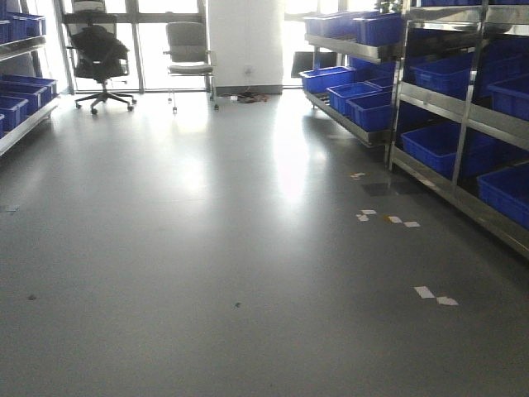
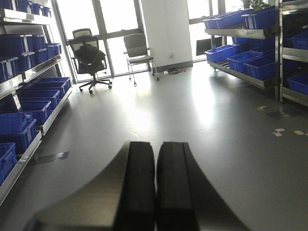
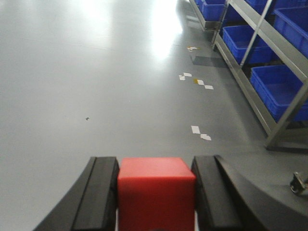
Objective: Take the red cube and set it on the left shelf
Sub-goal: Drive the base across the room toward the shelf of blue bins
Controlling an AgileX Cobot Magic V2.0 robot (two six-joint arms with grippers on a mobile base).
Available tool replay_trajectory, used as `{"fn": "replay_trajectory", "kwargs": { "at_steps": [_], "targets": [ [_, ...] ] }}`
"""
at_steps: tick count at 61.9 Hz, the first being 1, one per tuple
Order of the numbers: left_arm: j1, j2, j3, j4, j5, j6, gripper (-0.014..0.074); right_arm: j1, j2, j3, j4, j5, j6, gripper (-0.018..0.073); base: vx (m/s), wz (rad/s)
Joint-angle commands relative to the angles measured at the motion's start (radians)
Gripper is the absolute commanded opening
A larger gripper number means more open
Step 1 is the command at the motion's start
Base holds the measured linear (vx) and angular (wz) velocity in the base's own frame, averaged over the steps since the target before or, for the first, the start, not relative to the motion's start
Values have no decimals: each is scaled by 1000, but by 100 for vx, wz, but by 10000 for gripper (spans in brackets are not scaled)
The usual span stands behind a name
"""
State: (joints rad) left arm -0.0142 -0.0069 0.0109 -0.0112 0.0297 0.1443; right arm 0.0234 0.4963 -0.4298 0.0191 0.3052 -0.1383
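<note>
The red cube [image 3: 156, 197] is gripped by the right pincer [image 3: 155, 162]. Its two black fingers [image 3: 102, 192] are spread just as wide as the cube, and one pad is pressed flat against each side face. The top face of the cube is left uncovered and sits level. Grey floor [image 3: 96, 72] is seen beyond the held cube, with white paper scraps [image 3: 195, 129] scattered on it. A steel rack [image 3: 269, 67] loaded with blue bins [image 3: 276, 89] is seen off to the right.

The left pincer [image 2: 156, 147] is nearly closed, with a narrow gap left between its pads and nothing held between them. The left shelf [image 2: 36, 69] is seen along the left wall in the left wrist view, its tiers filled with blue bins. The cube is not on it. A black office chair [image 2: 89, 60] is seen by the windows.
</note>
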Motion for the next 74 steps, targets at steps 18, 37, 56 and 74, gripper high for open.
{"fn": "replay_trajectory", "kwargs": {
  "at_steps": [18, 37, 56, 74],
  "targets": [
    [-7, 0, 22, -5, -90, 1, 106, -6, 5, -29, 1, -88, -1, 58, 28, 21],
    [-7, 0, 22, -5, -90, 1, 106, -6, 5, -29, 1, -88, -1, 58, 38, 8],
    [-7, 0, 22, -5, -90, 1, 106, -6, 5, -29, 1, -88, -1, 58, 48, 1],
    [-7, 0, 22, -5, -90, 1, 106, -6, 5, -29, 1, -88, -1, 58, 54, 2]
  ]
}}
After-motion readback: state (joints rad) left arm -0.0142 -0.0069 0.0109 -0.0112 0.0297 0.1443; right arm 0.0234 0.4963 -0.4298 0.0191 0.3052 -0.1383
